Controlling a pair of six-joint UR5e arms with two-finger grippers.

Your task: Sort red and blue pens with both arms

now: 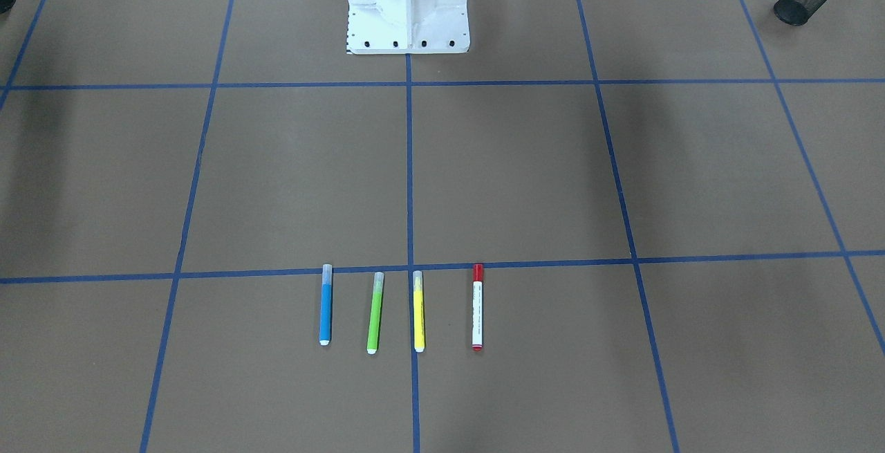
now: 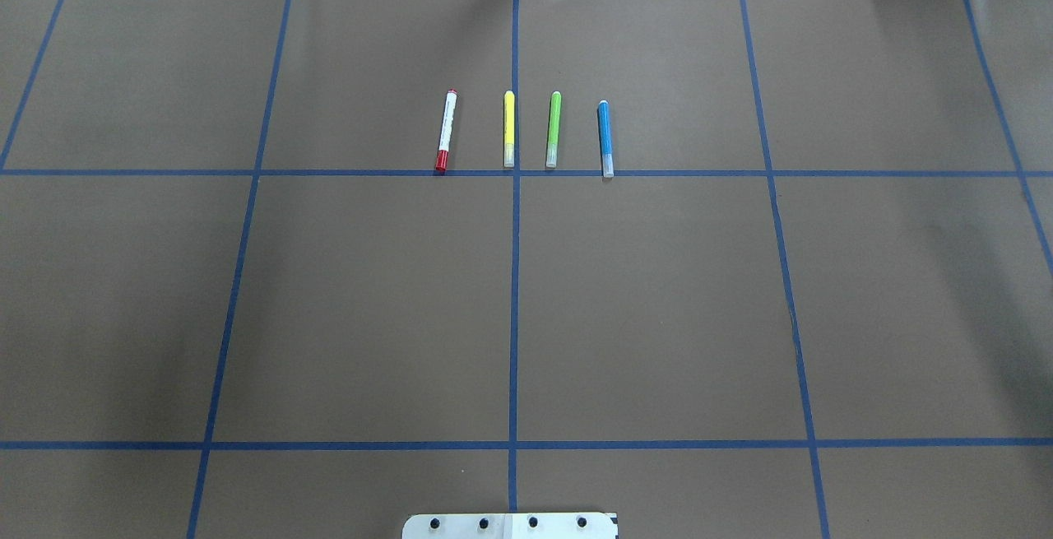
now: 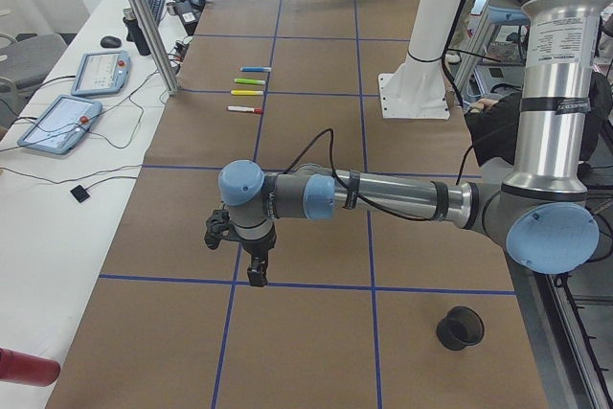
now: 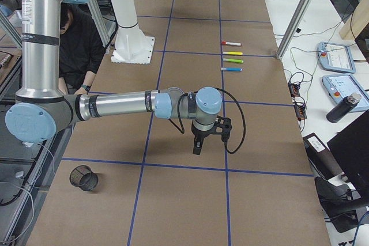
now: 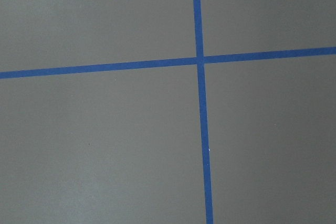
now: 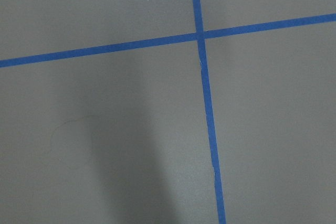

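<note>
Lying by the far edge of the brown paper-covered table (image 2: 370,317), the white-barrelled red-capped pen (image 2: 446,131) and the blue-barrelled clear-capped pen (image 2: 605,138) are pointing lengthwise at the robot, red sitting on its left, blue on its right. The black left gripper (image 3: 257,270) and right gripper (image 4: 197,147) are hanging toward the table's opposite ends, well apart from them; their jaws are open.

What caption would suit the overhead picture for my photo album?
Four markers in a row on the brown table: red pen, yellow marker, green marker, blue pen.
</note>
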